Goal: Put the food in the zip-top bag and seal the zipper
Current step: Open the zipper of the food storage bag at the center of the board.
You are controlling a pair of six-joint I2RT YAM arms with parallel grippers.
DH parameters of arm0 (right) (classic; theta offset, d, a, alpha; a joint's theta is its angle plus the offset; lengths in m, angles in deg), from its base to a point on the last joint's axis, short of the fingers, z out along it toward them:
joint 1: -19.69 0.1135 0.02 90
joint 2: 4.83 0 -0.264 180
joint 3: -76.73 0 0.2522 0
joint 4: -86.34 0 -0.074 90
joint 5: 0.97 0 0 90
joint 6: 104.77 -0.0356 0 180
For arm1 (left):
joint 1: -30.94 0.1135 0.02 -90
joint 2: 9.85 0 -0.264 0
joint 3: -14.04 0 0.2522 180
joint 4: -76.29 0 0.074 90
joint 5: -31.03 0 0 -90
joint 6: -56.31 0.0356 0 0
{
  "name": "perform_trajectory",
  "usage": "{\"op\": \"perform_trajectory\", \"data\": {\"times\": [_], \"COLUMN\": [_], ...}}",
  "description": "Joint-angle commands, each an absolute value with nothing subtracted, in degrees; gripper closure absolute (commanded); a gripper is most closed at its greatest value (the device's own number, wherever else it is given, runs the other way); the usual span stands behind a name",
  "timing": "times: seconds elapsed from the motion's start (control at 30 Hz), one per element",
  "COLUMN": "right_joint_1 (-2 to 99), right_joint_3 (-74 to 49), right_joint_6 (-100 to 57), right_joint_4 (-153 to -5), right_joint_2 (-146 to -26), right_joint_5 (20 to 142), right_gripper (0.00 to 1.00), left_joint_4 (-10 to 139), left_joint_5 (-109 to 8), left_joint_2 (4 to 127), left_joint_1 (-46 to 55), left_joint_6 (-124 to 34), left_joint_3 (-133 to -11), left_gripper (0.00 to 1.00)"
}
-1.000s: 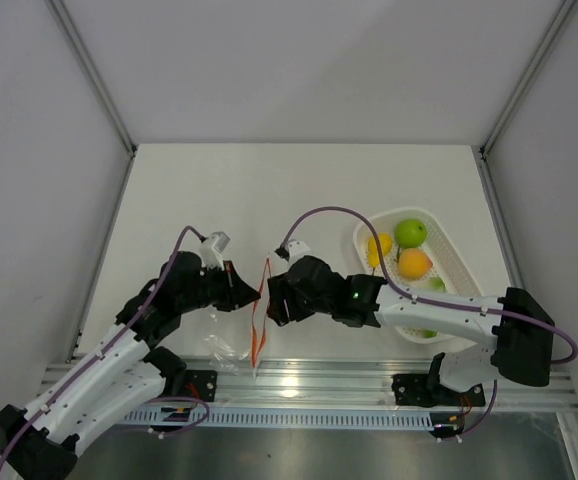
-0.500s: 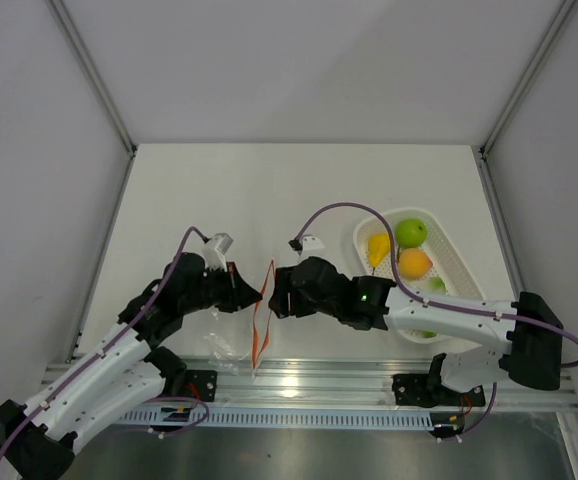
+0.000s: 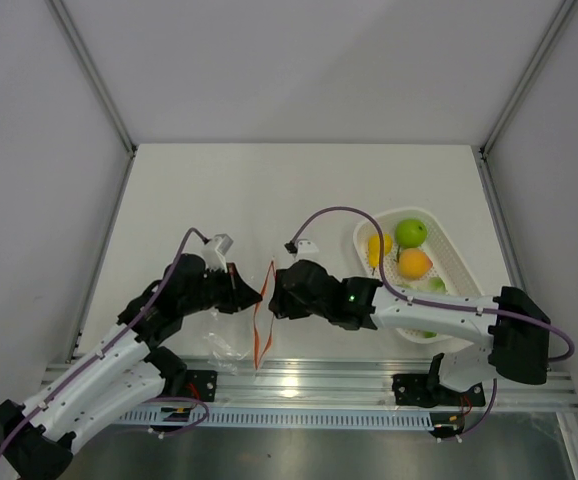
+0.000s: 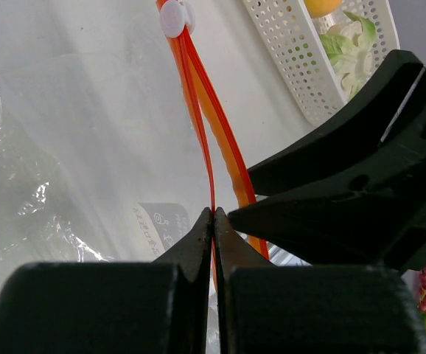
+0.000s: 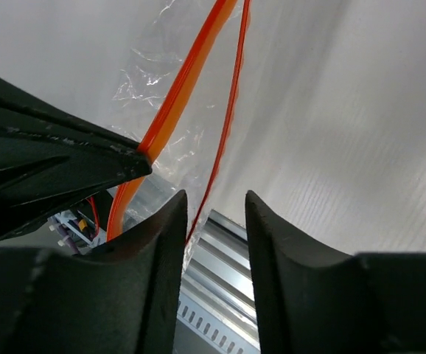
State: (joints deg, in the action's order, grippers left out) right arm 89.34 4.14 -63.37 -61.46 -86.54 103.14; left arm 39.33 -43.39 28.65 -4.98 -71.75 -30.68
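The zip-top bag [image 3: 231, 345], a small clear crinkly plastic pouch, hangs over the near edge of the white bench [image 3: 219, 200], a little left of that edge's middle, with its mouth lifted between the two arms. The white perforated plastic basket [image 3: 453, 253] sits by the right edge toward the near right corner, well apart from the bag. The left gripper [image 4: 213, 215] has its black fingers pressed together, clamped on one lip of the thin red-orange zipper [image 4: 197, 96]. The right gripper [image 5: 214, 198] faces it from just beside, fingers apart, and the other, thinner lip runs down through the gap; whether it touches a finger [image 5: 170, 243] cannot be told. The two lips part between the grippers and meet again at the small white round slider [image 4: 173, 18]. In the basket lie a green apple [image 3: 410, 232], an orange round fruit [image 3: 414, 263], a yellow pear [image 3: 377, 247] and a green-and-whitish leafy piece [image 4: 349, 50].
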Motion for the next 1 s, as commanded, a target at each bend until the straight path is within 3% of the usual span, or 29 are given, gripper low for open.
{"op": "perform_trajectory", "data": {"times": [0.0,0.2,0.43,0.63,0.9,0.97], "right_joint_1": [89.7,90.4,95.5,100.5,102.5,102.6], "right_joint_3": [2.9,1.7,-2.6,-5.8,-6.5,-6.5], "right_joint_6": [-63.0,-60.4,-58.3,-58.6,-61.1,-62.4], "right_joint_4": [-64.9,-68.1,-66.4,-64.5,-61.9,-60.8], "right_joint_2": [-88.3,-89.2,-89.5,-91.0,-91.7,-91.5], "right_joint_5": [103.6,102.8,110.7,117.3,123.0,123.8], "right_gripper": [0.62,0.99,1.0,1.0,1.0,1.0], "left_joint_4": [38.1,35.5,33.1,31.7,29.9,29.0], "left_joint_5": [-44.5,-45.9,-46.8,-46.6,-45.0,-44.6], "left_joint_2": [27.2,25.9,25.9,26.4,25.5,24.6], "left_joint_1": [-5.8,-5.8,-6.3,-7.5,-7.6,-7.6], "left_joint_6": [-72.2,-72.8,-73.5,-73.0,-71.1,-71.1], "left_joint_3": [-32.9,-32.5,-32.9,-33.4,-33.6,-34.5], "left_gripper": [0.99,0.99,0.99,0.8,0.7,0.61]}}
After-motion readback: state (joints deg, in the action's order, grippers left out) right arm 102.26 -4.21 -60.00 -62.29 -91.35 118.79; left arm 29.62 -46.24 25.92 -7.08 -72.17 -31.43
